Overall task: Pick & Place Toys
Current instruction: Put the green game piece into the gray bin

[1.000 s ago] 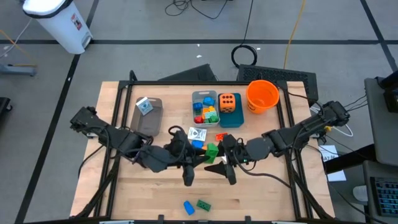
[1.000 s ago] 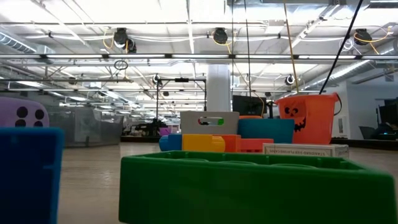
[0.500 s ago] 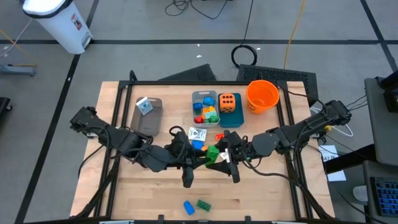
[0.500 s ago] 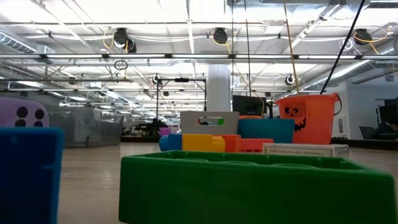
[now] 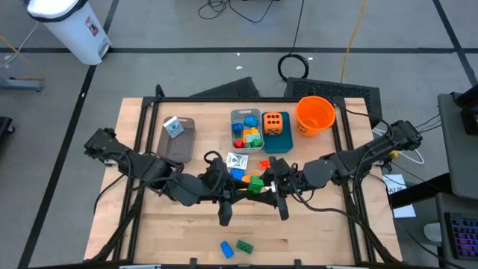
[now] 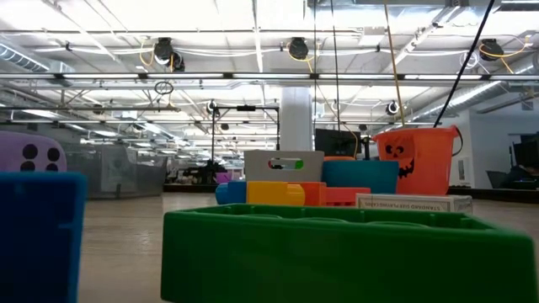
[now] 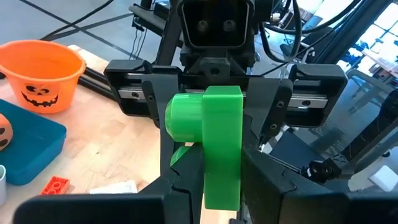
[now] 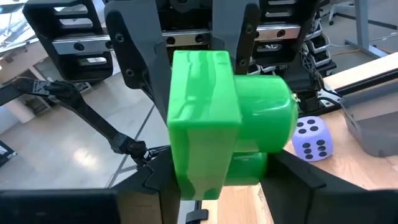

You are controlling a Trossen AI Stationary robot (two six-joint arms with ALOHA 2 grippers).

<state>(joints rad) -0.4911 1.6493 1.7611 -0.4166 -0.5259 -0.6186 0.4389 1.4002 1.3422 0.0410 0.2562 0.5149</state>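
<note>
Wrist views — green brick [image 7: 214, 146] pinched at once by left gripper [image 5: 240, 190] and right gripper [image 5: 263, 188].

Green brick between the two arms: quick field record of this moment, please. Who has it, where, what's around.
held item: green brick
height: lifted above the table, mid-table
left claw: shut on the brick, reaching in from the left
right claw: fingers on both sides of the same brick, facing the left claw
stage: looks like a handover between arms, not yet released
grey bin: holds coloured bricks
teal bin: holds orange dotted die
orange bucket: right of the bins
loose near front edge: blue brick, another green brick
</note>
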